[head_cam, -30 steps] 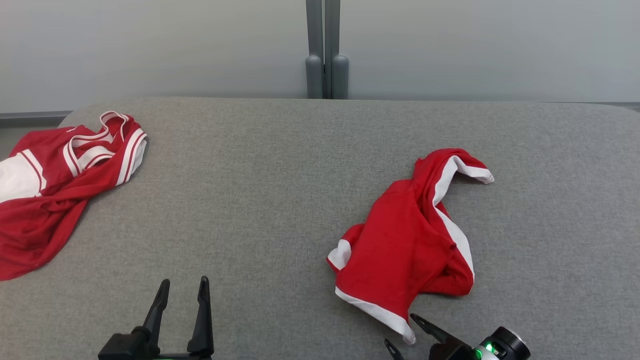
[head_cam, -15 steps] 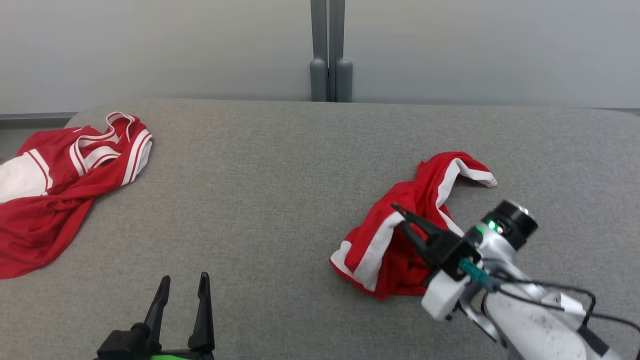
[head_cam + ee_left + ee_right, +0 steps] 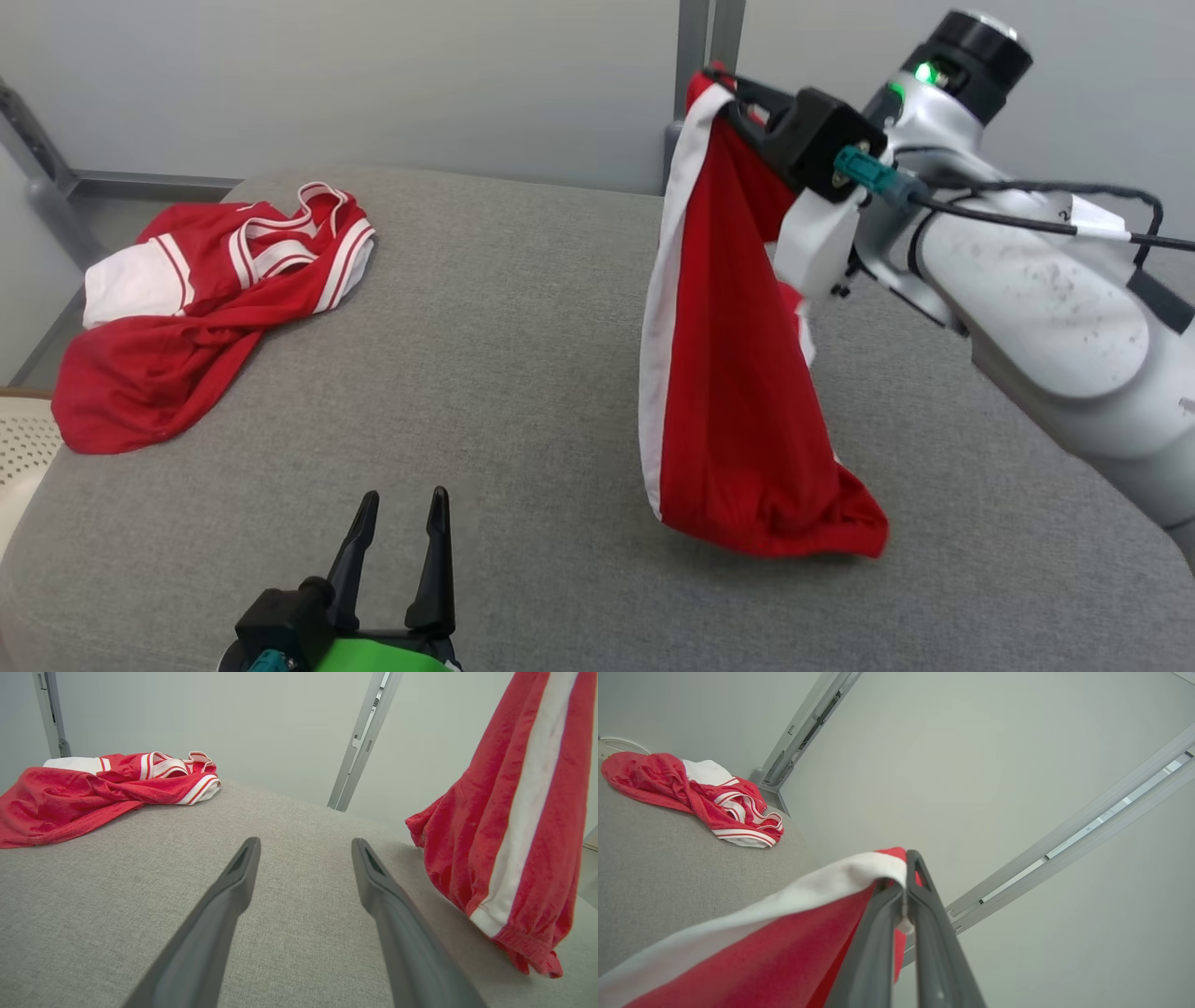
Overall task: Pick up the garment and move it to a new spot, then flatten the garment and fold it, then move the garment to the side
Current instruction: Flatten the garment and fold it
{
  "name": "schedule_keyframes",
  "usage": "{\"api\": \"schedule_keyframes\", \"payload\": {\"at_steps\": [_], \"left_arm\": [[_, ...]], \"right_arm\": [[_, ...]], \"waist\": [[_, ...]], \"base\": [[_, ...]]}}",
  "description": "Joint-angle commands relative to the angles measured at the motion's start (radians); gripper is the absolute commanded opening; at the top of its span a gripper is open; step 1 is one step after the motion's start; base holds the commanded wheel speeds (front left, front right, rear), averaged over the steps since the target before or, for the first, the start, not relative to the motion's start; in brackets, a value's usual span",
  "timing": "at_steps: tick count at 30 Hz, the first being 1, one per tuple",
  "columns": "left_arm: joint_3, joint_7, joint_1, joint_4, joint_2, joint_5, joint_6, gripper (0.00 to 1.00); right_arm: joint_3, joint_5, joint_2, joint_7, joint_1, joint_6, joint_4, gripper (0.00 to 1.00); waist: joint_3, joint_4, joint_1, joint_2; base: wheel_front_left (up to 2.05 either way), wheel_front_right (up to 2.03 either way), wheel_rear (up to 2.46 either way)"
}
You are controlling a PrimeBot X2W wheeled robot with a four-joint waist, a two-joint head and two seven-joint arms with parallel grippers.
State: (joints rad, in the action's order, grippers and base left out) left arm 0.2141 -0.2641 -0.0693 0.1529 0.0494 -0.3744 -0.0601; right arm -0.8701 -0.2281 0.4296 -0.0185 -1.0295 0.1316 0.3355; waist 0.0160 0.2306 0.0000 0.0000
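Up over the grey pad [image 3: 513, 308], red cloth [image 3: 738, 373] hangs.
Head view: R gripper [image 3: 738, 93] pinches cloth's top edge; L gripper [image 3: 401, 523] spread, empty, low left. L wrist: cloth at right. R wrist: fingers [image 3: 934, 933] pressed on white trim.

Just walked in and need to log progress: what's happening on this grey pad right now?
The robot's right claw is shut on the top edge of a red garment with a white stripe, which hangs full length over the grey padded surface; whether its lower end touches is unclear. The left claw is open and empty near the front edge. A second red and white garment lies crumpled at the far left corner. Pick-up is done; flattening and folding are not yet begun.
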Motion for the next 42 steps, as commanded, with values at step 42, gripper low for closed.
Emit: {"api": "schedule_keyframes", "payload": {"at_steps": [42], "left_arm": [[-0.047, 0.0, 0.006, 0.007, 0.002, 0.05, -0.009, 1.0]], "right_arm": [[0.222, 0.094, 0.087, 0.245, 0.722, -0.002, 0.356, 0.0]], "waist": [[-0.07, -0.211, 0.0, 0.0]], "base": [[0.0, 0.0, 0.0]]}}
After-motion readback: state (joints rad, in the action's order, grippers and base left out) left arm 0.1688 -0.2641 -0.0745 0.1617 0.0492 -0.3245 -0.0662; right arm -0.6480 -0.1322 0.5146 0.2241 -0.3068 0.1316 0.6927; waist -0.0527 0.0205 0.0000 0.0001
